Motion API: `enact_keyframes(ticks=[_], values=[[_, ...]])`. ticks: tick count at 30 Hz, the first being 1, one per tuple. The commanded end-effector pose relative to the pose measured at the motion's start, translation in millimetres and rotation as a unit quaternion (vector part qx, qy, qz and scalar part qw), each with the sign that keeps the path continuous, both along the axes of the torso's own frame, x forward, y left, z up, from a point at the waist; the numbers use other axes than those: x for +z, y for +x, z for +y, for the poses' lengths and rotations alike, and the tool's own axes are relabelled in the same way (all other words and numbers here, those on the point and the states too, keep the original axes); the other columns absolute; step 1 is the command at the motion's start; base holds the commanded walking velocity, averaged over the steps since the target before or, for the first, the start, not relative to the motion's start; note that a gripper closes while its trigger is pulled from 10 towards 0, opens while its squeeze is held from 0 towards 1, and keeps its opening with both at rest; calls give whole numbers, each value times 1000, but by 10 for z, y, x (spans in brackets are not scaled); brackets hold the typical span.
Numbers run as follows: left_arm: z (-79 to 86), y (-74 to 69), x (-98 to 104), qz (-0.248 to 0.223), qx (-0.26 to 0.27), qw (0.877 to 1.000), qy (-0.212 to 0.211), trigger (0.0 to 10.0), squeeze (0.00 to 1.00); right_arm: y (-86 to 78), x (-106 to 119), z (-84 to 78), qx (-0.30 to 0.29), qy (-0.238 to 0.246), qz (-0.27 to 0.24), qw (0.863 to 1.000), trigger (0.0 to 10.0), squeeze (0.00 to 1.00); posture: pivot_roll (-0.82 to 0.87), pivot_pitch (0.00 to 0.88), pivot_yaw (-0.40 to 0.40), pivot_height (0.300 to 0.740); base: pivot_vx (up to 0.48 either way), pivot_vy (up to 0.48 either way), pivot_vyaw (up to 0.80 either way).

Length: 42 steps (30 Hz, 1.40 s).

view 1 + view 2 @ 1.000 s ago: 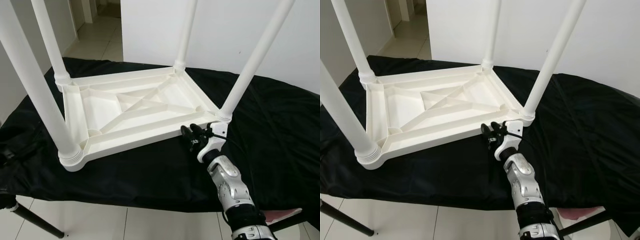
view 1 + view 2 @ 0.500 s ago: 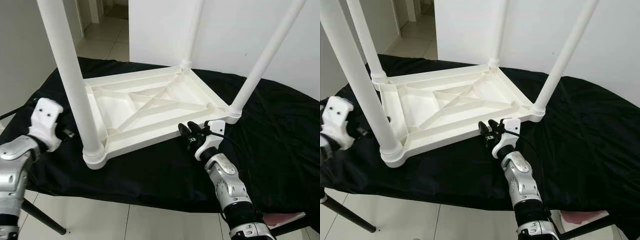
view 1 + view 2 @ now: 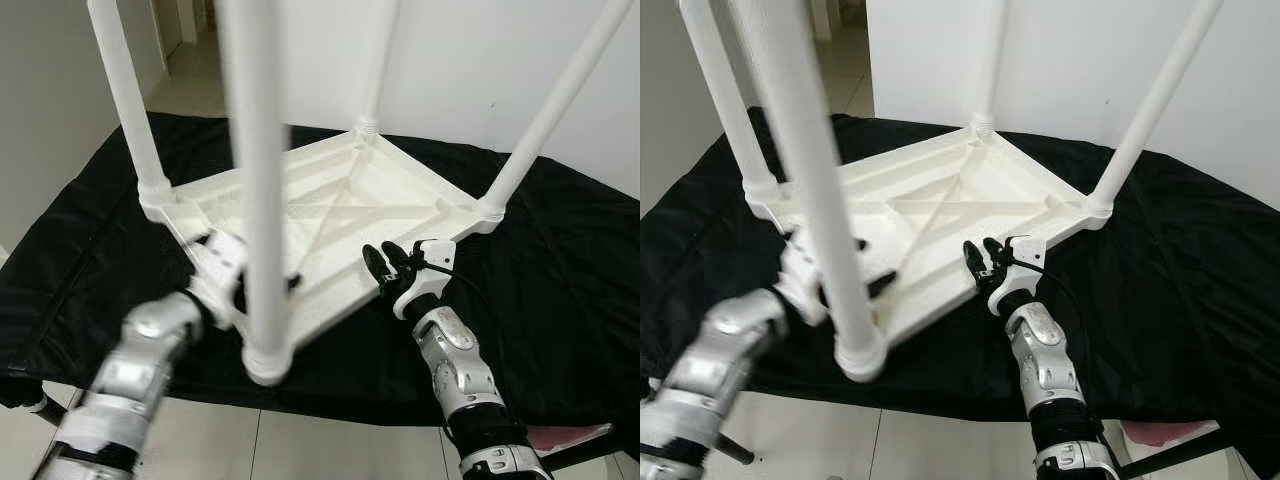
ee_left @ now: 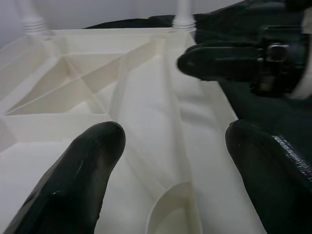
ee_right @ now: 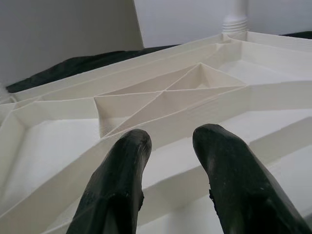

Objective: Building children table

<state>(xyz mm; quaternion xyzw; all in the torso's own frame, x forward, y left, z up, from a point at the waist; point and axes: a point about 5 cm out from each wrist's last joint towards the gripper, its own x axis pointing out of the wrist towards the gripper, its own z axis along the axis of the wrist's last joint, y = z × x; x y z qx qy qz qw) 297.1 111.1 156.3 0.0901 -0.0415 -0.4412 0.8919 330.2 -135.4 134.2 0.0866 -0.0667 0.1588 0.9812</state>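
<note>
Right wrist view — right hand point(image 5: 168, 146) fingers apart over unmarked white table point(image 5: 204, 83); left hand point(image 4: 170, 161) seemingly spread.

This looks like a room in a home, plainly furnished. The floor point(image 3: 190, 75) is laid with large pale glossy tiles and runs back through a doorway point(image 3: 185, 30) into a hallway. The walls point(image 3: 460, 70) are bare and painted white. A desk point(image 3: 80, 250) stands covered by a loose black cloth point(image 3: 560, 260), and two thin dark legs show beneath it. On the cloth lies an upturned white plastic children's table point(image 3: 980, 195), household furniture rather than workshop or shop stock.
</note>
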Motion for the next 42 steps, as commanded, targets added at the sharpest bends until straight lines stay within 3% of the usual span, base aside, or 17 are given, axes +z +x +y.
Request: enact_keyframes(ticks=[1,5,8,9,12,16,22,42], values=[[-88,-59,-15,4,-38,999,6,10000,0,24,-14,-71,-28,-4,3,1000,10000,0,114,61,-45,740,0,0,0],[-275,-112,-15,3,-61,998,-6,10000,0,117,-72,-239,-114,-14,31,993,10000,0,115,56,-49,740,0,0,0],[-301,-122,-15,4,-66,998,-7,10000,0,129,-83,-266,-125,-15,36,991,10000,0,115,56,-49,740,0,0,0],[-387,-157,-28,3,-88,996,-5,10000,0,179,-117,-359,-165,-16,53,985,10000,0,114,52,-52,740,0,0,0],[-413,-168,-32,4,-95,995,-5,10000,0,194,-128,-385,-176,-16,59,982,10000,0,114,52,-52,740,0,0,0],[-564,-218,-11,-5,-129,992,-5,10000,0,262,-151,-504,-243,-12,79,967,10000,0,108,48,-57,740,0,0,0],[-655,-205,28,-12,-142,990,-12,10000,0,331,-172,-540,-282,-4,100,954,10000,0,106,50,-70,740,0,0,0],[-708,-190,160,-32,-142,989,-26,10000,0,485,-137,-540,-235,116,148,954,10000,0,109,53,-77,740,0,0,0]])
